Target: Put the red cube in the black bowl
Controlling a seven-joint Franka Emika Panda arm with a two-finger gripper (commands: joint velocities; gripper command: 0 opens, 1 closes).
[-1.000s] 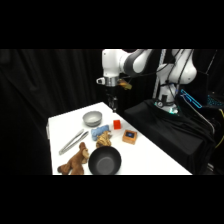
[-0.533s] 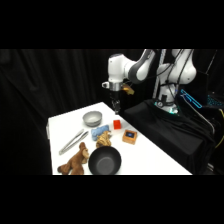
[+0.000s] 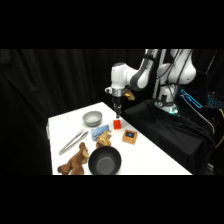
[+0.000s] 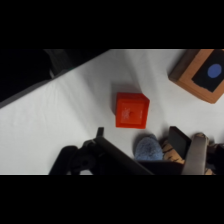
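The red cube (image 4: 132, 110) lies on the table (image 4: 60, 120) directly beneath the claw (image 3: 117, 113).

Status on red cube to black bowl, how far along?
Early. Done: gripper sits just above the red cube. In hand: nothing; the cube lies bare on the white table. Left: descend, grasp, carry to the black bowl, which holds nothing, release.
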